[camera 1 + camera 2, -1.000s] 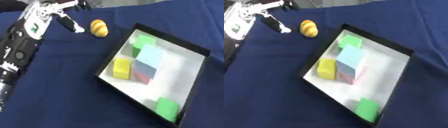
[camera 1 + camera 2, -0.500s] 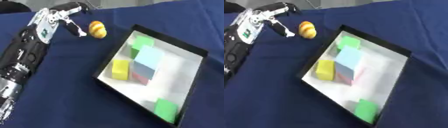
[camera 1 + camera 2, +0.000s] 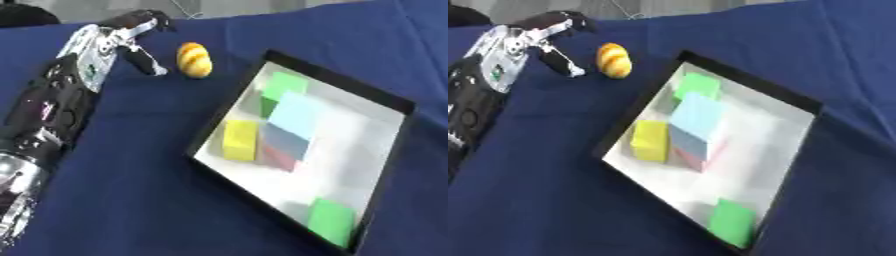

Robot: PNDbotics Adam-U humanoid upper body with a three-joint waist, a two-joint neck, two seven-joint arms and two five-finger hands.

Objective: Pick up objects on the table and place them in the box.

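A small yellow-orange rounded object [image 3: 194, 59] lies on the blue tablecloth near the far edge, just left of the box. My left hand [image 3: 109, 42] is beside it on the left, apart from it, with its thumb [image 3: 145, 62] pointing down toward the cloth and the fingers [image 3: 144, 19] curled over above; nothing is held. The black-rimmed box [image 3: 402, 106] with a white floor holds a yellow block [image 3: 240, 140], a light-blue block [image 3: 293, 117] on a pink one, and two green blocks [image 3: 283, 85] [image 3: 331, 219]. My right hand is out of sight.
My left forearm [image 3: 48, 115] stretches along the left side of the table. Blue cloth [image 3: 122, 195] spreads in front of the box and to its right. The table's far edge runs just behind the yellow object.
My left hand has lowered toward the cloth, staying about as far from the yellow object. The camera has shifted a little; the box and blocks lie as before.
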